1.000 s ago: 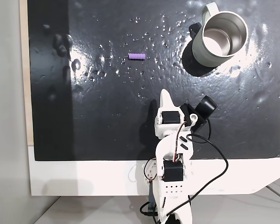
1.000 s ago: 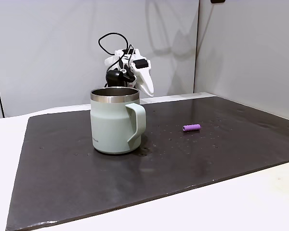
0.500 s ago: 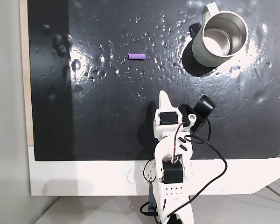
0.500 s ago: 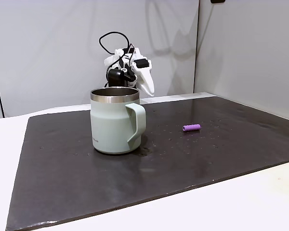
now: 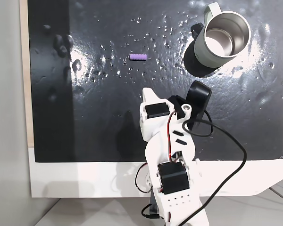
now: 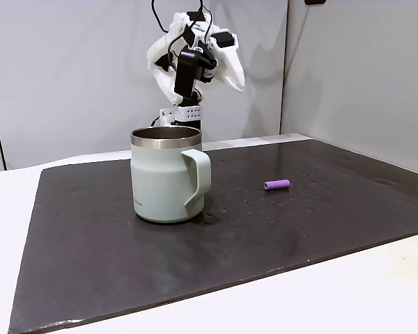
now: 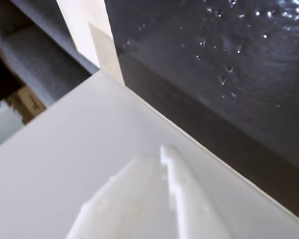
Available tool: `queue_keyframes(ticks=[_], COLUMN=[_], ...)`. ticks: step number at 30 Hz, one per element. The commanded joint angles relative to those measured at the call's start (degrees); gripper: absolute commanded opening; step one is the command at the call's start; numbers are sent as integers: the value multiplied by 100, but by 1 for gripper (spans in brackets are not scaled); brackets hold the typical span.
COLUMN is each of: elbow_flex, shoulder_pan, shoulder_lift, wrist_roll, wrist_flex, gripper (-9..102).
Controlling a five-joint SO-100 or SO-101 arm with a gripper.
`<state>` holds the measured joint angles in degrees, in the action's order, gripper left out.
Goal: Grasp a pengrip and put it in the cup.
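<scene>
Pengrip: the small light-purple ribbed pengrip (image 5: 138, 57) lies flat on the dark mat (image 5: 108, 117), long axis running 9 to 3 o'clock in a fixed view from above; in a fixed view from the side (image 6: 277, 184) it rests on its side, free of any contact.
Cup: the cup (image 5: 220, 40) stands upright, well apart from the pengrip, toward 3 o'clock of it in a fixed view from above; its loop handle points to 11 o'clock there. In a fixed view from the side (image 6: 167, 174) the handle faces the pengrip, and the steel rim shows above the pale grey-green wall.
Mat: glossy black, speckled with droplets and glare, lying on the white table (image 5: 85, 179).
Tool: the tool (image 5: 146, 94) hangs above the mat toward 6 o'clock of the pengrip and well apart from it in a fixed view from above; in a fixed view from the side (image 6: 237, 76) it is raised high above the cup's rim, tip slanting down. Nothing is held. Its fingers are together; the wrist view gives a blurred white finger (image 7: 189, 199) over the table edge.
Arm: the white arm (image 5: 172, 155) rises from its base at 6 o'clock of the mat, black cable (image 5: 226, 169) looping to 3 o'clock.
</scene>
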<state>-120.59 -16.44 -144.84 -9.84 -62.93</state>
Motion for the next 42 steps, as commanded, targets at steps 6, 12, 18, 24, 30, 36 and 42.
queue_keyframes(ticks=[6, 12, 18, 24, 30, 36, 42], elbow_flex=[2479, 3050, 3630, 3946, 4254, 5194, 6179], shoulder_pan=[-97, -132, -176, -114, -114, -114, -114], shoulder_lift=[2514, 3630, 4570, 5423, 6187, 7277, 8244], wrist_roll=[-677, -1072, -1274, -1617, -1723, -1784, -1986], wrist_flex=[-1195, -1354, -1292, -1134, -738, -1028, -1512], gripper=[20, 27, 28, 28, 27, 27, 26])
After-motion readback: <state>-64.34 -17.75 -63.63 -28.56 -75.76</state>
